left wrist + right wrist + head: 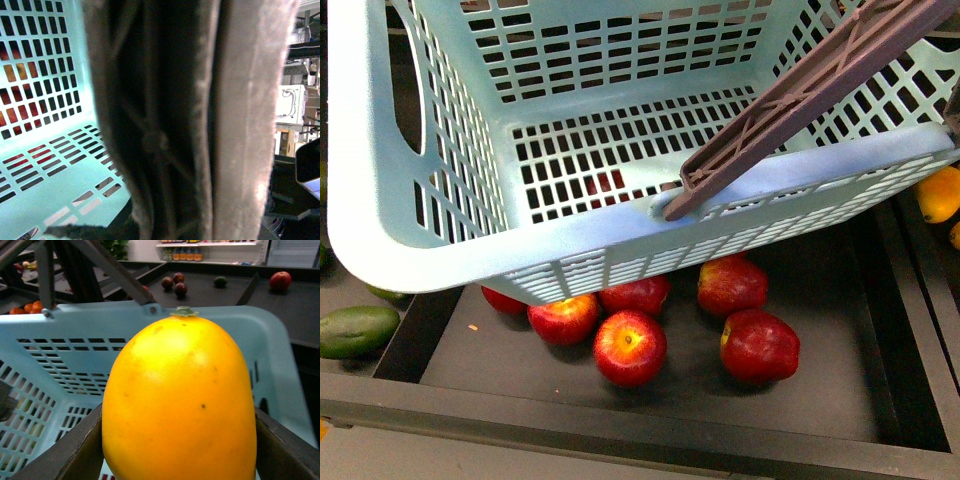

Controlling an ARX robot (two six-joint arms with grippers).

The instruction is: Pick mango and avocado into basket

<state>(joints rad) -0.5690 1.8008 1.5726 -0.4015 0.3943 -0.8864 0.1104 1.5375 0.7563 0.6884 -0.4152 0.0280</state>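
Well, the right claw (179, 440) is closed round the mango (175, 370), with one dark jaw on each side. The fruit hangs by the open top of the basket (440, 250) and is not lying in it yet. The left claw is closed round the handle (800, 95), which fills its view, and holds the basket up. The mango is smooth, fat and egg-shaped, yellow going orange, so it could slip out of the grip. The basket is thin, hard plastic full of slots, and it hangs in the air tipped to one side. If the mango is let go too high or too near the rim, it may bump, roll to the low side, or hop out. Then it would land on the shiny red apples (630, 347) in the black tray (800, 400) at 6 o'clock below. The green avocado (355, 330) lies at 8 o'clock, outside the basket.
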